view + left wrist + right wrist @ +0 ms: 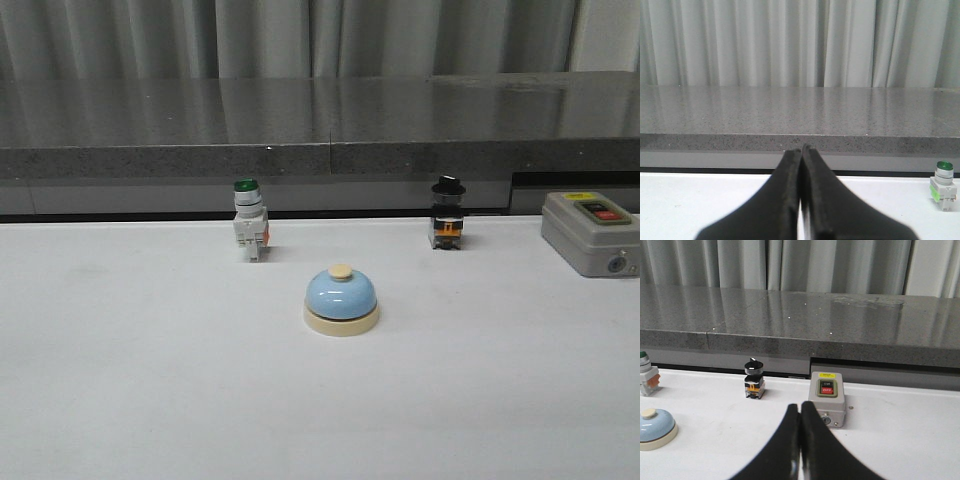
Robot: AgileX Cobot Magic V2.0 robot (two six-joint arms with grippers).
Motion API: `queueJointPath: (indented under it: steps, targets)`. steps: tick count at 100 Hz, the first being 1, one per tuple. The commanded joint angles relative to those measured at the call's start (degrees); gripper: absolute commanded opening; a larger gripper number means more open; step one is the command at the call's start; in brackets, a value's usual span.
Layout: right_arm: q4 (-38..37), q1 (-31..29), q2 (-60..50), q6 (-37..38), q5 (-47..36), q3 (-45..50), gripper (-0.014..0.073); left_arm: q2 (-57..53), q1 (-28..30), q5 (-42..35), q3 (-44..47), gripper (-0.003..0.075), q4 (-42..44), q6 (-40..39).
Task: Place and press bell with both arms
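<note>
Forward-facing front view; low wrist views, sharing green-capped switch [248,222] [943,186].

The grey switch box [592,232] is cut by the front view's edge.

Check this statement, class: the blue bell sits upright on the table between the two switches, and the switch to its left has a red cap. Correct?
Not quite. The switch left of the bell has a green cap, not red, as the front view shows. The rest holds: the bell sits upright on the table, nearer the camera, with the black-capped switch to its right.

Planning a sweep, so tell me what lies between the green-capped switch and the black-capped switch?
Front view: only bare white table between green-capped switch and black-capped switch; the bell sits nearer the camera.
</note>
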Motion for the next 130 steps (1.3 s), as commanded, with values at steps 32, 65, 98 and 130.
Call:
queueJointPath:
  steps: [32, 65, 98, 130]
  targets:
    - [-0.44, 0.1, -1.06, -0.24, -4.82, -0.8, -0.006, -1.77, 0.13, -2.4, 2.44, -0.002, -0.58, -1.12]
    - [-0.44, 0.1, -1.06, -0.24, -4.82, -0.8, -0.006, -1.77, 0.13, -2.4, 2.44, -0.002, -0.58, -1.12]
    - [-0.44, 0.1, -1.06, -0.24, -4.82, -0.8, -0.006, -1.77, 0.13, -2.4, 2.44, -0.002, -0.58, -1.12]
    - [-0.44, 0.1, -1.06, -0.24, -5.2, -0.8, -0.006, -1.77, 0.13, -2.4, 2.44, -0.002, -0.58, -1.12]
